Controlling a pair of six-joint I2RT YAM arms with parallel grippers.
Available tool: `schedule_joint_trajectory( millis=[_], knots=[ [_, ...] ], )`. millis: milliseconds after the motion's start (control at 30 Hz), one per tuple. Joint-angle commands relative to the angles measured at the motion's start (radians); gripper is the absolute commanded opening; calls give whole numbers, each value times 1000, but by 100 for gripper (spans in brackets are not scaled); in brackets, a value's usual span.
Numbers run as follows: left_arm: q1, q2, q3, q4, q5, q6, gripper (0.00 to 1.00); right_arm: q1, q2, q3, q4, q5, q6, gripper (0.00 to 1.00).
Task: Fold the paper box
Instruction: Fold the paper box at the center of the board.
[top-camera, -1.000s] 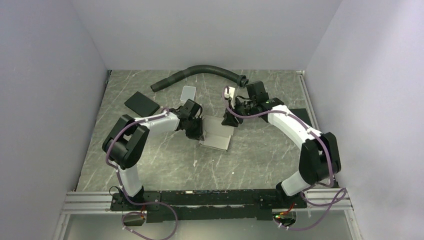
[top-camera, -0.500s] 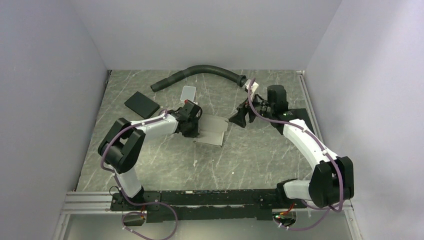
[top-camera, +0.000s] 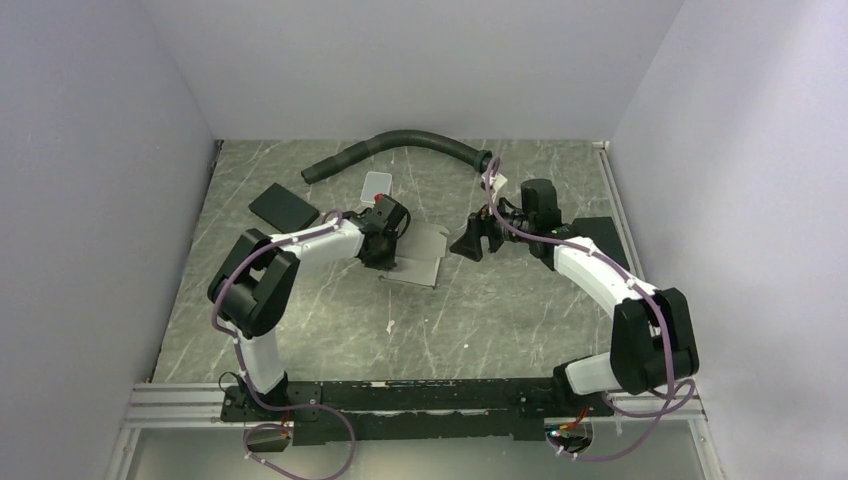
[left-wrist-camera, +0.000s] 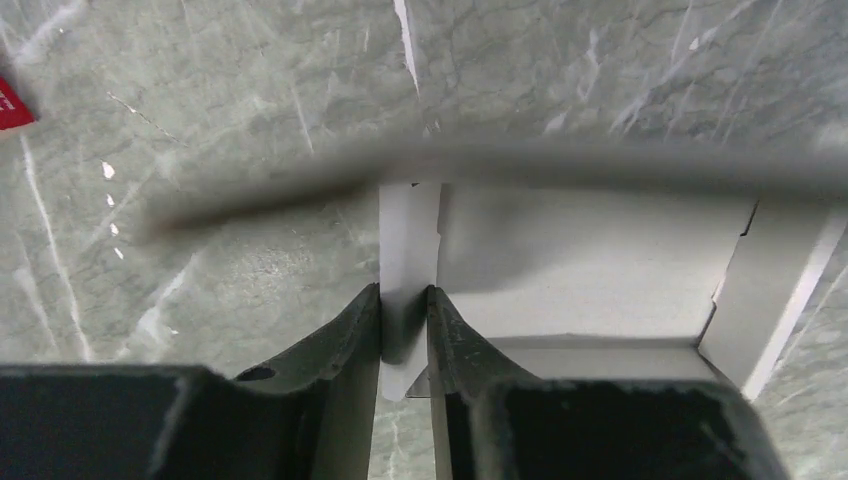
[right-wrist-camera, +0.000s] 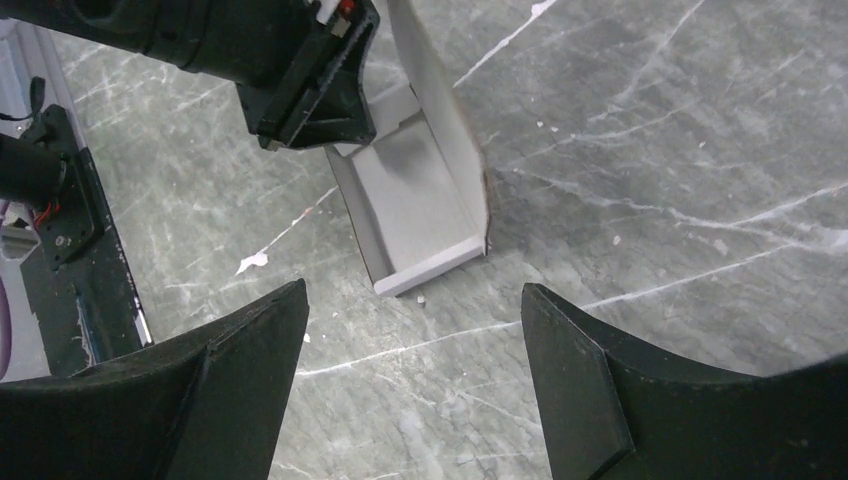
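The left jaws are opening around a narrow tab at the left edge of the paper box (left-wrist-camera: 560, 260). The right jaws hang released and empty just right of it. The box sits mid-desk (top-camera: 330, 320) on grey veined stone. It is thin, matte white, creased cardboard, with one long wall and an end flap raised. It looks partly folded: an open tray, with the closing flaps left to do.

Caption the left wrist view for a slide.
The left fingers flank a narrow white flap of the paper box, over the grey marbled table.
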Motion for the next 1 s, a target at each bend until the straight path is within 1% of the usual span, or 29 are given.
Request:
schedule_joint_trajectory(
  millis=[0,300,367,400,467,500,533,667,833,967],
  knots=[
    [3,18,44,-42,-64,35,28,18,32,16,30,29,17,81],
    [5,38,63,-41,-83,50,28,35,44,21,20,35,9,81],
    [6,43,65,-35,-73,51,26,38,49,22,17,40,8,81],
    [6,46,64,-31,-66,51,23,40,52,23,14,42,6,81],
    [6,52,64,-29,-62,43,5,44,57,25,10,47,2,81],
    [6,54,61,-27,-61,39,2,46,61,27,6,48,0,81],
    [6,57,62,-26,-65,35,0,47,66,30,3,49,-1,81],
    [-8,64,77,-55,-107,22,0,55,79,35,-7,60,-7,81],
    [-62,106,125,-131,-264,19,0,58,87,37,-11,73,-8,81],
    [-70,144,135,-154,-301,33,0,58,95,40,-17,75,-10,81]
  ],
)
